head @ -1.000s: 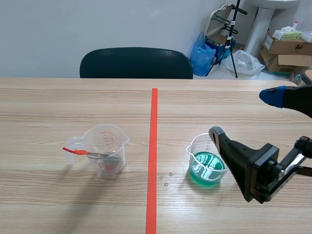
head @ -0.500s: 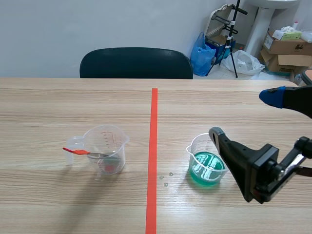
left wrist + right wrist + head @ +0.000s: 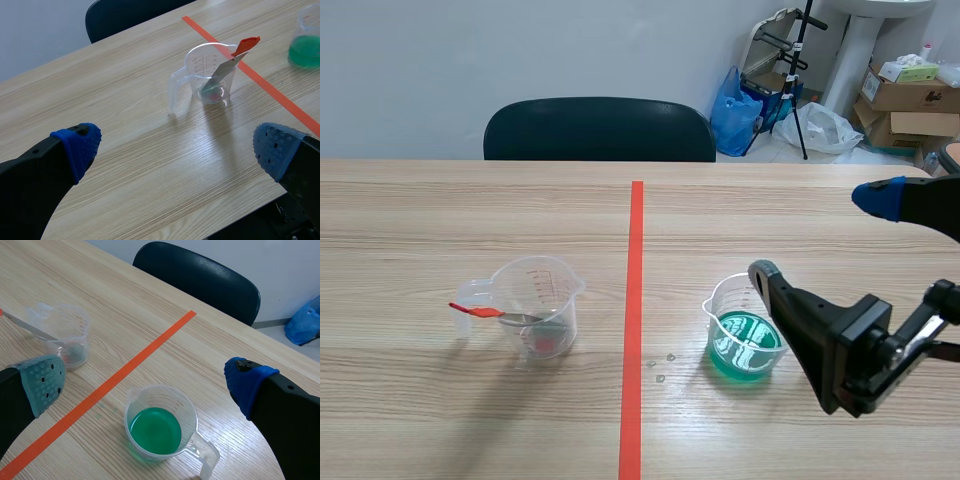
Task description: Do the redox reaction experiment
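Note:
A clear measuring cup (image 3: 538, 305) stands left of the orange-red line, with a red-handled metal tool (image 3: 485, 312) leaning in it and something reddish at its bottom. A second clear cup holding green liquid (image 3: 743, 338) stands right of the line. My right gripper (image 3: 820, 235) hovers open above and right of the green cup; in the right wrist view the green cup (image 3: 157, 427) lies below and between its fingers. My left gripper (image 3: 175, 147) is open over bare table, with the tool cup (image 3: 210, 75) ahead of it. The left arm is not seen in the scene view.
A dark chair (image 3: 598, 128) stands at the table's far edge. A few small droplets (image 3: 660, 366) lie on the wood between the line and the green cup. Boxes and bags (image 3: 905, 85) sit on the floor beyond the table's far right.

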Action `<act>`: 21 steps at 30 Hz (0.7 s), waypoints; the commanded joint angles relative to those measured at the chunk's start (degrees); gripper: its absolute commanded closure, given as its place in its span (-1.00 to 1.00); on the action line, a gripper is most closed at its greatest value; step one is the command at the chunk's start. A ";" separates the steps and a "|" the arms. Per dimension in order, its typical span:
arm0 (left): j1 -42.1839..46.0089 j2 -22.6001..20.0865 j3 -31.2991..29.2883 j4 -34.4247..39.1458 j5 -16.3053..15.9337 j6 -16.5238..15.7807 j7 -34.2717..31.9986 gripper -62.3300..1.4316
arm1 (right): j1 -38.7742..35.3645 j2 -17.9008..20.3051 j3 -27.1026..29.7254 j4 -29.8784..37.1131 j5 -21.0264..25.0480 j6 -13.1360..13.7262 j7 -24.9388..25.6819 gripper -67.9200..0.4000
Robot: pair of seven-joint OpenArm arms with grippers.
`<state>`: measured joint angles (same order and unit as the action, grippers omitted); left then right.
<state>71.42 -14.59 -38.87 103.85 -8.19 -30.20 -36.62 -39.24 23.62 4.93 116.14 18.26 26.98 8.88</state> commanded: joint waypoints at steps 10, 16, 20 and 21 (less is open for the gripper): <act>-0.02 0.42 -0.13 0.11 -0.63 -0.04 -0.81 -1.00 | 0.02 0.17 0.15 0.98 0.59 -0.17 0.85 -1.00; 0.02 0.42 1.16 0.11 -0.63 0.02 -0.83 -1.00 | 0.02 0.17 0.15 0.98 0.59 -0.17 0.85 -1.00; 0.02 0.42 1.70 0.11 -0.61 0.02 -0.83 -1.00 | 0.02 0.17 0.15 0.98 0.59 -0.17 0.85 -1.00; 0.02 0.42 1.70 0.11 -0.61 0.02 -0.83 -1.00 | 0.02 0.17 0.15 0.98 0.59 -0.17 0.85 -1.00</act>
<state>71.42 -14.59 -37.26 103.85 -8.14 -30.15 -36.62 -39.24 23.62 4.93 116.14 18.26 26.98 8.88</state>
